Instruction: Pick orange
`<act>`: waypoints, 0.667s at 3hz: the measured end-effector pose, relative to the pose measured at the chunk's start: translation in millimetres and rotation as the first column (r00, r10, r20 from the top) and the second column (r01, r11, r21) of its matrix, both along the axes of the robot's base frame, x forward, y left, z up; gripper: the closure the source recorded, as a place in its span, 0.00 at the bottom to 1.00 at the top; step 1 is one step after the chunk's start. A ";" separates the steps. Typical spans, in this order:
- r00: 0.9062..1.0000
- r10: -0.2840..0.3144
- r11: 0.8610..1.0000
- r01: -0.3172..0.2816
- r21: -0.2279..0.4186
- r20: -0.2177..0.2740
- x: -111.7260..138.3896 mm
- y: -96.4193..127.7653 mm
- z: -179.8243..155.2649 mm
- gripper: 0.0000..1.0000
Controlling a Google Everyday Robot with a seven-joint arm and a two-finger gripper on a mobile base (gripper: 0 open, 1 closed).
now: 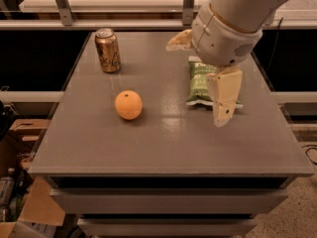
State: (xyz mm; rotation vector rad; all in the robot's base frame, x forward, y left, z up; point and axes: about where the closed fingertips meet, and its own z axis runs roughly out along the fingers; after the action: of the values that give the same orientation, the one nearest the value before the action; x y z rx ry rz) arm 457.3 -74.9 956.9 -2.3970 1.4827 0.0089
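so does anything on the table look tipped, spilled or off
Nothing stands out. The can stands upright at the back left, the orange sits whole, and the chip bag lies flat, partly hidden by the gripper hovering open above it.
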 end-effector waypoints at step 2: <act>0.963 0.270 0.962 -0.270 -0.046 0.000 -6.8 77.8 -26.3 0.00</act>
State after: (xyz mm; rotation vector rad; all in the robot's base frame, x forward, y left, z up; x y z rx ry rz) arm 450.5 2.9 930.7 -2.6149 1.1535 0.0300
